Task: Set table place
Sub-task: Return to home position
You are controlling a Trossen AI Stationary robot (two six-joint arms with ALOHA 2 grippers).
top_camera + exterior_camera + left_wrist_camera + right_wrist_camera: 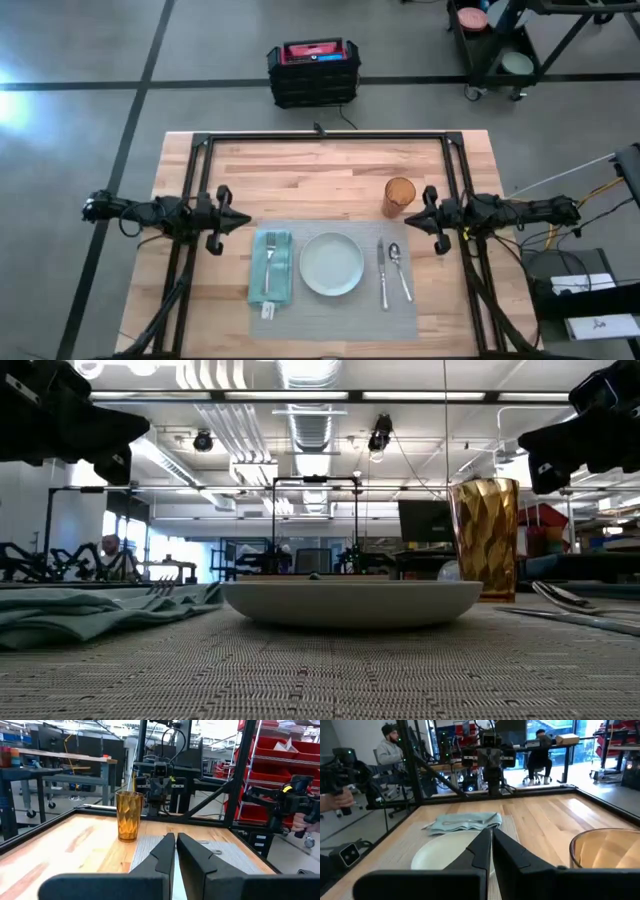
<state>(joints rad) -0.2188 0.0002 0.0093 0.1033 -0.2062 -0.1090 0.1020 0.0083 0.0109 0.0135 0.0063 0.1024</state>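
On the light-wood table (pixel 300 175) lies the grey woven placemat (pixel 340 310), flat, near the front edge. A pale round plate (pixel 332 263) sits at its middle. Left of the plate lies a teal napkin (pixel 271 267) with a fork on top. Right of the plate lie a knife (pixel 381 270) and a spoon (pixel 400 268). An amber cup (pixel 399 196) stands upright on the wood just beyond the mat's far right corner. My left gripper (pixel 247 221) hovers shut over the mat's far left corner. My right gripper (pixel 409 213) hovers shut beside the cup, touching nothing.
A black frame rail (pixel 320 137) runs around the table's far part and down both sides. Bare wood lies between the mat and the far rail. People sit and stand in the room beyond the table. A black crate (pixel 313 72) stands on the floor behind.
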